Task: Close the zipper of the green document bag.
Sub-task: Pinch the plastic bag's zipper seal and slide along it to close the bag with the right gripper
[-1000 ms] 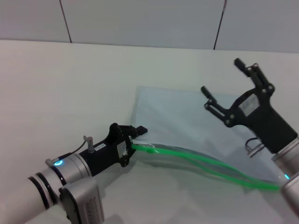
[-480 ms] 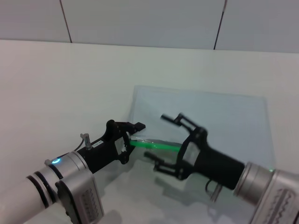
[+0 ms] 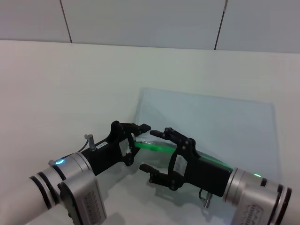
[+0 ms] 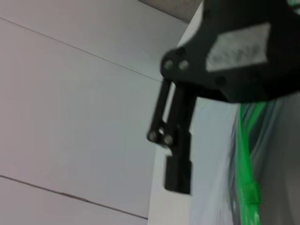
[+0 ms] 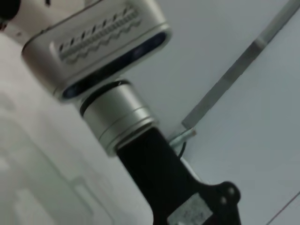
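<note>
On the white table (image 3: 70, 84), the green document bag (image 3: 220, 126) lies flat beyond both grippers, its near-left corner reaching up to them. Along its near edge, the zipper (image 3: 154, 146) runs from between the left gripper (image 3: 139, 131), whose fingers are clamped on the strip's end, into the wide-spread right gripper (image 3: 154, 152), whose fingers straddle the strip just beside the left one.

Lab bench, plain white table (image 3: 70, 79), bare panelled wall (image 3: 140, 21)
</note>
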Tool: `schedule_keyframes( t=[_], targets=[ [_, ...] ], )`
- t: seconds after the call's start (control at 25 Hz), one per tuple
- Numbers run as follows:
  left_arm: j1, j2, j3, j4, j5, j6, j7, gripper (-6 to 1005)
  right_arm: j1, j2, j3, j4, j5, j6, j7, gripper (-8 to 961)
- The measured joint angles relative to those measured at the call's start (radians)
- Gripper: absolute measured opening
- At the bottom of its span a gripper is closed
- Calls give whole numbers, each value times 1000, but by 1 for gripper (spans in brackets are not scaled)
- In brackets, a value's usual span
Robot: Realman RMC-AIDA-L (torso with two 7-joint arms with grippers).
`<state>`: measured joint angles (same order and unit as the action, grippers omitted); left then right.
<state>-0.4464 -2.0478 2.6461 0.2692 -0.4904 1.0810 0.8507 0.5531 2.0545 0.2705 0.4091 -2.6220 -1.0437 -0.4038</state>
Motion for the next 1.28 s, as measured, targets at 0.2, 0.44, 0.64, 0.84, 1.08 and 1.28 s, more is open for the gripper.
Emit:
schedule_keyframes(
  t=[0.2,0.44,0.64,0.84,1.08,1.28],
  targets=[
    [0,0,1,1,2,0,-1,58,0,1,1,6,2,35,-75,831],
    [1,0,2,9,7,1,-2,59,-7,1,15,1,3,36,-139,709],
    [4,1,4,12,15,1,-7,60,-9,2,25,2,2,59,-169,544],
    [6,2,5,13,15,0,-7,60,-11,3,27,11,3,82,-206,499],
    [8,1,5,15,15,0,-7,61,-17,3,27,20,2,74,-237,446],
    [8,1,4,15,19,0,-8,62,-27,3,32,35,2,73,-274,359]
  ],
)
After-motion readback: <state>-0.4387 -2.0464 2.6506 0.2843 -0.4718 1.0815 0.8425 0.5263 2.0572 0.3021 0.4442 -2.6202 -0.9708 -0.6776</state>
